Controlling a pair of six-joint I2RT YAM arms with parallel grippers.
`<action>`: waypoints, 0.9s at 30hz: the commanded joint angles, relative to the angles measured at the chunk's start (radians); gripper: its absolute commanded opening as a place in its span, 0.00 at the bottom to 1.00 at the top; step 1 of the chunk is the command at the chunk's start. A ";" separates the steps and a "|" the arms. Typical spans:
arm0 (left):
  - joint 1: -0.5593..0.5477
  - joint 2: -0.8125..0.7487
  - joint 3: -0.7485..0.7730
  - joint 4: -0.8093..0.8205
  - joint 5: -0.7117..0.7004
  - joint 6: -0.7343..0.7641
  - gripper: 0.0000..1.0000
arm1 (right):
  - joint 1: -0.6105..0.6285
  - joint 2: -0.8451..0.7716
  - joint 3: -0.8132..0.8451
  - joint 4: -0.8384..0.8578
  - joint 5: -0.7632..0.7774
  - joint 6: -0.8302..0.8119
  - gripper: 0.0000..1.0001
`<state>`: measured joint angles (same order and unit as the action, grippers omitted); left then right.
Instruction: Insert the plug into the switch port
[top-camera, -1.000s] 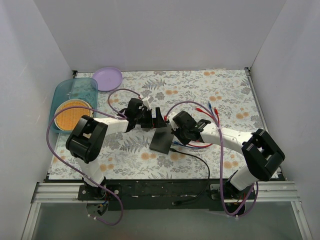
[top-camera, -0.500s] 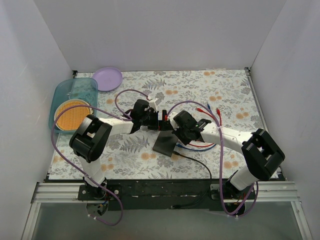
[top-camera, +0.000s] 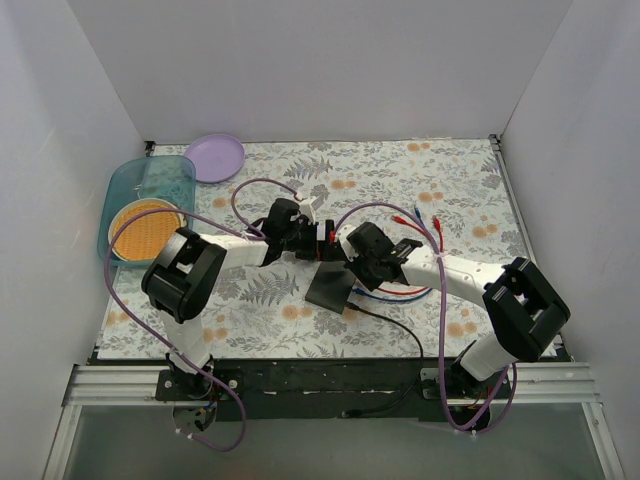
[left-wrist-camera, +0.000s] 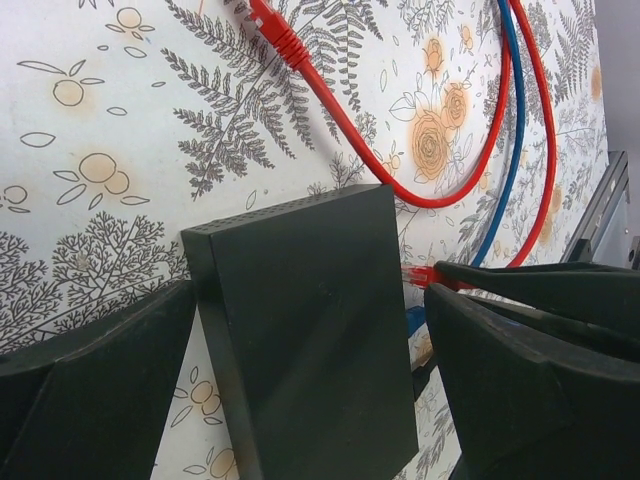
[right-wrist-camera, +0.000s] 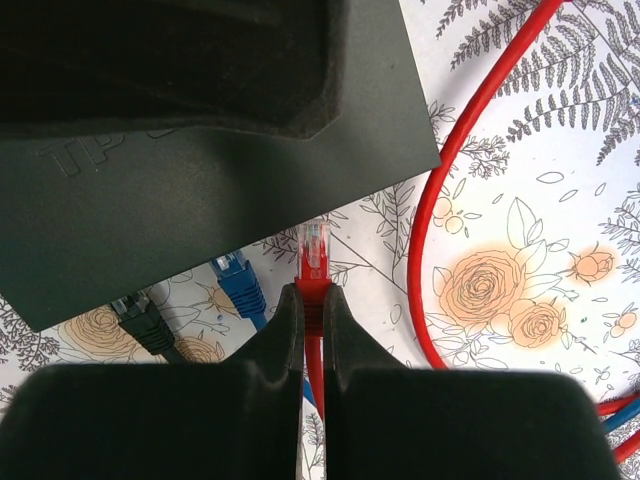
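Observation:
The switch (top-camera: 330, 287) is a flat black box on the floral mat. My left gripper (left-wrist-camera: 308, 295) is open and straddles it (left-wrist-camera: 310, 340), one finger on each long side, neither clearly touching. My right gripper (right-wrist-camera: 312, 300) is shut on the red plug (right-wrist-camera: 313, 250). The plug's clear tip points at the switch (right-wrist-camera: 200, 170) and stops just short of its near edge. In the top view both grippers meet at the box, the left (top-camera: 325, 247) from the far side and the right (top-camera: 352, 270) from the right. The port face is hidden.
A blue plug (right-wrist-camera: 235, 282) and a black plug (right-wrist-camera: 140, 320) lie beside the red one. Red cable (right-wrist-camera: 470, 150) loops to the right. A black cable (top-camera: 400, 325) runs toward the front edge. A purple plate (top-camera: 215, 157) and a teal bin (top-camera: 150, 205) sit far left.
Over the last second my left gripper has moved right and now stands over the switch, which shifted slightly right. In the last half second almost nothing has moved. The right gripper keeps the plug.

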<state>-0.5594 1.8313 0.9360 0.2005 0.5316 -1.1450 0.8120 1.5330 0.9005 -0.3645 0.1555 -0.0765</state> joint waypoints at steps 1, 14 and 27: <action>0.000 0.017 0.046 -0.010 -0.001 0.018 0.98 | 0.010 -0.014 -0.009 0.030 0.001 0.000 0.01; 0.001 0.023 0.041 0.001 0.025 0.016 0.98 | 0.033 -0.062 -0.058 0.110 0.006 0.003 0.01; 0.001 0.029 0.040 0.034 0.085 0.014 0.98 | 0.041 -0.102 -0.147 0.248 0.010 -0.005 0.01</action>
<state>-0.5537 1.8610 0.9596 0.2153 0.5655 -1.1404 0.8410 1.4200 0.7670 -0.2161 0.1734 -0.0792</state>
